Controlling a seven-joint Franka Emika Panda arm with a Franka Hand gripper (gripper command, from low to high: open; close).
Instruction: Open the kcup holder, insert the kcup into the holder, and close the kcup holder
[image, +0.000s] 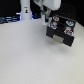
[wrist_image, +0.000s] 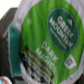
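While the arm hangs over the black boxy kcup holder (image: 60, 31), the small green-lidded kcup (wrist_image: 47, 40) fills the wrist view; finger state cannot be told. Light, foil-topped, likely easily crushed: grip its rigid sides.

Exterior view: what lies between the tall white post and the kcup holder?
The gripper, hanging close by the kcup holder on the side toward the white post. Otherwise only bare tabletop shows there, in the exterior view.
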